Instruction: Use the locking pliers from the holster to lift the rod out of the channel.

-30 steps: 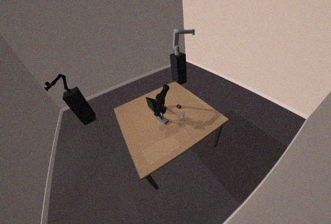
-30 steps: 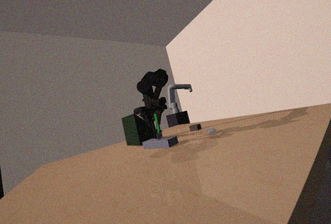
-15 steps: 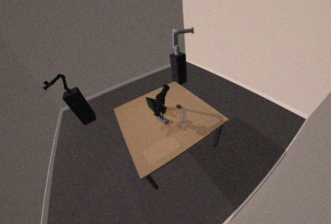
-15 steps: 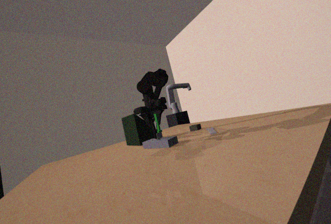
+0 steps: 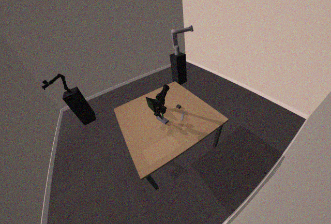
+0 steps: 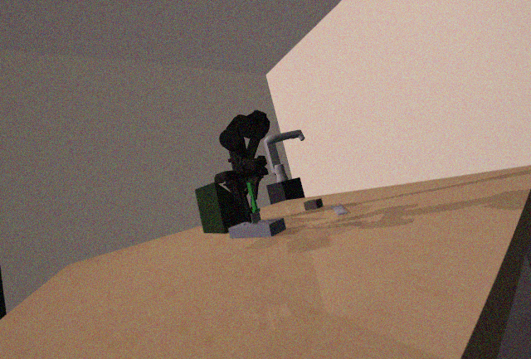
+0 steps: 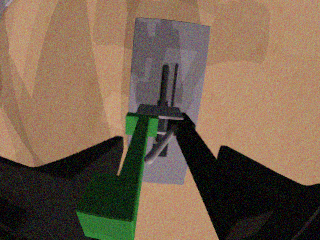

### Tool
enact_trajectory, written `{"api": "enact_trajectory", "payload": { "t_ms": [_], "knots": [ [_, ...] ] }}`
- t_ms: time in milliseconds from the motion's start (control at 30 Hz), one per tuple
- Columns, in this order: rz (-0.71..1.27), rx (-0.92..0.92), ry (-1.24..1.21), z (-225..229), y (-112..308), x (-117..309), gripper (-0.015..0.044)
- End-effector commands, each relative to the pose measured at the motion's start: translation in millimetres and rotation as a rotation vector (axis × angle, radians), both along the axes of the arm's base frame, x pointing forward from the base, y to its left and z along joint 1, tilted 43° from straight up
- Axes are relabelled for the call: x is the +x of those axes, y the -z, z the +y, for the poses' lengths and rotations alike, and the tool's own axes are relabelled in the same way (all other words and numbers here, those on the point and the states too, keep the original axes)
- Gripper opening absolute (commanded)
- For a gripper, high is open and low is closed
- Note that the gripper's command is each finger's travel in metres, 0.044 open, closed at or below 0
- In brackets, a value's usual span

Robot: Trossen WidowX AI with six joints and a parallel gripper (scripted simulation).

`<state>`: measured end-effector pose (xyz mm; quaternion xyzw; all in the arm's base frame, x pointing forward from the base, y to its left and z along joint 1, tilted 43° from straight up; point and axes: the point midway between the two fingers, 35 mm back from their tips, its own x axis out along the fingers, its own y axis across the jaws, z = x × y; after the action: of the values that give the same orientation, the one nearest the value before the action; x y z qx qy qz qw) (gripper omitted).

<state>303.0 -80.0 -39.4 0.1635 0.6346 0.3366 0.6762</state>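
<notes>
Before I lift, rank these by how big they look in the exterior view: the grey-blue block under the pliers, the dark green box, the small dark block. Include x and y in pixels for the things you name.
1. Dark green box (image 5: 150, 104) (image 6: 208, 209)
2. Grey-blue block (image 5: 162, 120) (image 6: 250, 230) (image 7: 195, 65)
3. Small dark block (image 5: 178, 106) (image 6: 313, 204)

The gaps look clear in that view.

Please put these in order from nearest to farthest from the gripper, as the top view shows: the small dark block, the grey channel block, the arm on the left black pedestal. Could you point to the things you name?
1. Grey channel block (image 5: 163, 120) (image 6: 250, 230) (image 7: 195, 55): directly below the gripper (image 5: 161, 116) (image 6: 253, 213) (image 7: 172, 148).
2. Small dark block (image 5: 178, 106) (image 6: 312, 204): to its right in the picture.
3. Arm on the left black pedestal (image 5: 63, 79): far left, off the table.
</notes>
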Motion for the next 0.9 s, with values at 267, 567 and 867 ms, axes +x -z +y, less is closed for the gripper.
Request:
{"api": "enact_trajectory", "payload": {
  "t_ms": [267, 567, 867],
  "knots": [
    [0.0, 0.007, 0.002, 1.4, -1.0, 0.2, 0.0002],
    [0.0, 0.007, 0.002, 1.4, -1.0, 0.2, 0.0],
    [0.0, 0.007, 0.002, 1.4, -1.0, 0.2, 0.0]
  ]
}}
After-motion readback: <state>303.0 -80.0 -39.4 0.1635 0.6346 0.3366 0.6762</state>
